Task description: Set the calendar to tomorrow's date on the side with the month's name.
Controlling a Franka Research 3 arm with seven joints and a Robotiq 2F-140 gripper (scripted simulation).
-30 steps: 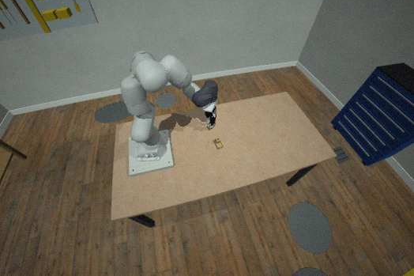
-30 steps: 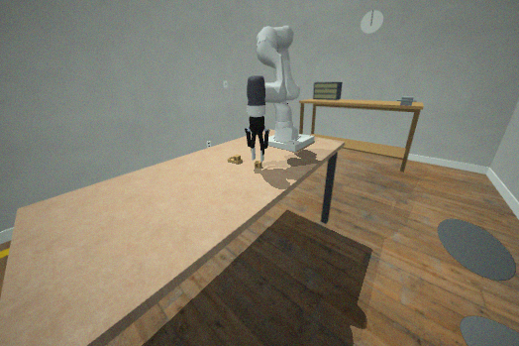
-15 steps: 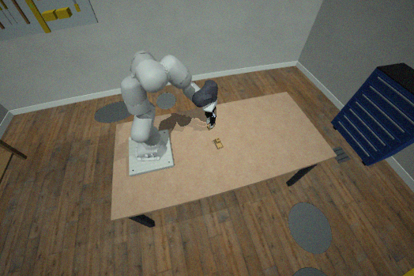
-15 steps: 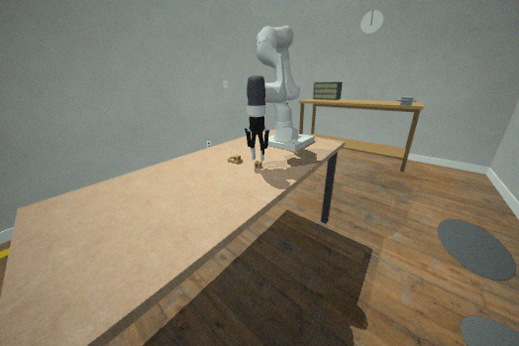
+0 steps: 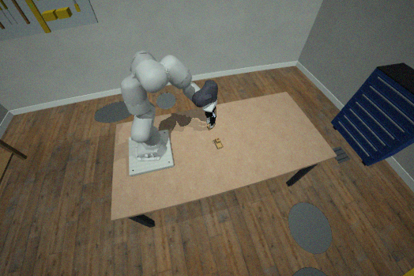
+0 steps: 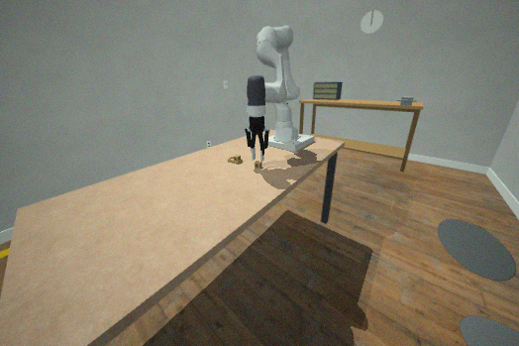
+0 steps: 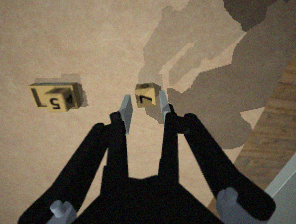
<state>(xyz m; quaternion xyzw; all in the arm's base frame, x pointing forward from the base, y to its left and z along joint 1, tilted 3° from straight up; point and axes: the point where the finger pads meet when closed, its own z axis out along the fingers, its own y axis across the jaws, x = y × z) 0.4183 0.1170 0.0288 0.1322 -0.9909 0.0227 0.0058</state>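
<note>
Leftmost in the wrist view, at nine o'clock from the fingers, the tray (image 5: 220, 146) (image 6: 232, 160) (image 7: 55, 85) lies on the tabletop (image 5: 257, 142) (image 6: 149, 223) (image 7: 30, 150) with the 5 cube (image 7: 59, 102) in or on it, toward its three o'clock end. Whether that cube sits fully flat on the tray's floor I cannot tell. The free space is toward nine o'clock; a second cube set down carelessly could catch the rim there and tilt, or nudge its neighbour askew.

Farther right, the 7 cube (image 5: 208, 127) (image 6: 258, 166) (image 7: 145, 97) is outside the tray, low at the fingertips. Both digits look inverted from the wrist camera, so a wrong turn could leave one upside down or facing away from the month side. Today's date I cannot read, so which digits belong there is also unsettled.

The fingers (image 5: 212, 123) (image 6: 254, 155) stand partly apart, about the 7 cube but not clamped on it. In the wrist view there is a gap at its nine o'clock side, while the three o'clock finger looks very close; contact is unclear. Closing off-centre like this could push or twist the cube before it is gripped.
</note>
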